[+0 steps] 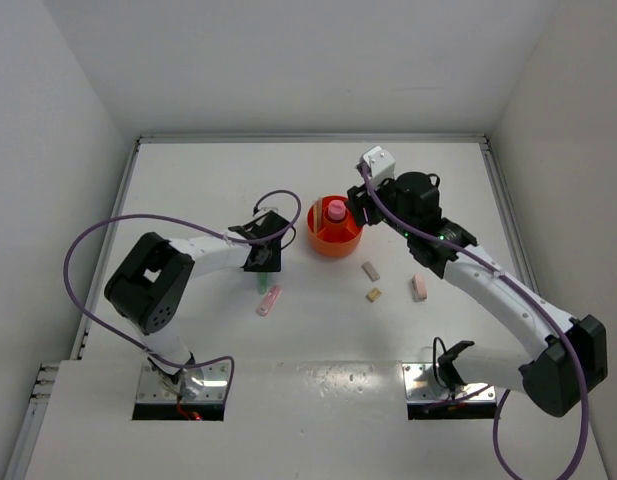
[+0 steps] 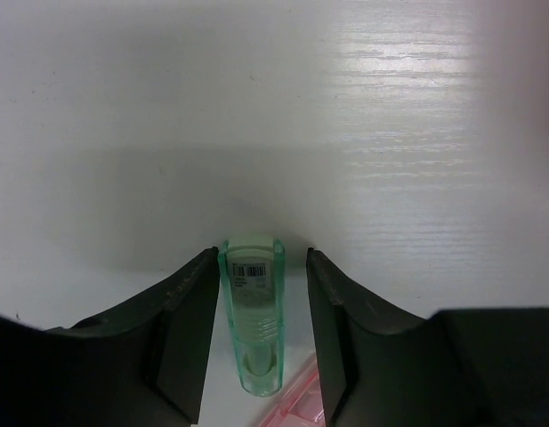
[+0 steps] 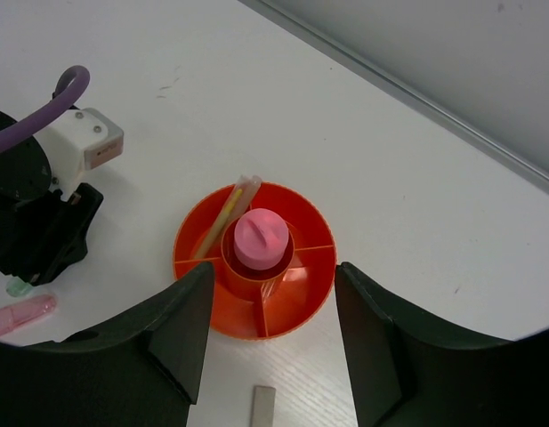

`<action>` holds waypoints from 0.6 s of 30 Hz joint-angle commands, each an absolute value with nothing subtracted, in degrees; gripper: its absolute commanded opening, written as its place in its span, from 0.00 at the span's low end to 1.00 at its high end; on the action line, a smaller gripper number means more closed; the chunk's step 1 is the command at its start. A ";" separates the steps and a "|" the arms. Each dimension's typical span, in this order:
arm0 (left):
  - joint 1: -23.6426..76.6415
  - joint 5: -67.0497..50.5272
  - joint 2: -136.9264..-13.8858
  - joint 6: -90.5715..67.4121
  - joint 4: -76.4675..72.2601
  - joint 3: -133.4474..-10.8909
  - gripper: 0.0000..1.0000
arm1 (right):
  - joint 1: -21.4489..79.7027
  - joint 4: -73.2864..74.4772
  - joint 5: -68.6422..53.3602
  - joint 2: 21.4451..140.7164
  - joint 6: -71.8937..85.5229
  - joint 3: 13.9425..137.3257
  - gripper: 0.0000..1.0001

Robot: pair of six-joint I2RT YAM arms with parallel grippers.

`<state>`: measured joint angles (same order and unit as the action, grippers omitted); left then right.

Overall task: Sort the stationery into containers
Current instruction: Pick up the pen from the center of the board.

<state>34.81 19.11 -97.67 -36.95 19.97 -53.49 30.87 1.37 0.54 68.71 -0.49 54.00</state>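
The round orange organiser point(image 1: 319, 240) stands mid-table. A pink-capped tube point(image 1: 335, 210) stands in its central well and a cream stick point(image 3: 228, 212) leans in an outer compartment. My right gripper point(image 1: 362, 207) is open and empty, hovering well above the table. My left gripper point(image 1: 263, 264) is open and low over the table. A green translucent eraser point(image 2: 252, 311) lies lengthwise between its jaws, with a gap on each side. A pink translucent item point(image 1: 269, 300) lies just beside the green eraser point(image 1: 262, 285).
A beige eraser point(image 1: 371, 270), a tiny tan cube point(image 1: 373, 295) and a pink eraser point(image 1: 419, 287) lie on the white table right of centre, near the right forearm. The beige eraser also shows in the right wrist view point(image 3: 263, 407). White walls enclose the table.
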 commanded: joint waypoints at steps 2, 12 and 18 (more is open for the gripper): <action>35.24 19.86 -96.94 -37.79 20.03 -53.00 0.49 | 30.59 -1.05 1.32 66.71 -1.05 54.05 0.57; 35.24 19.78 -95.37 -37.79 20.56 -53.70 0.17 | 30.59 -1.58 1.85 66.18 -0.53 53.53 0.57; 41.30 17.49 -82.47 -42.62 16.63 -56.68 0.00 | 30.06 -1.58 2.90 66.18 -0.53 52.91 0.07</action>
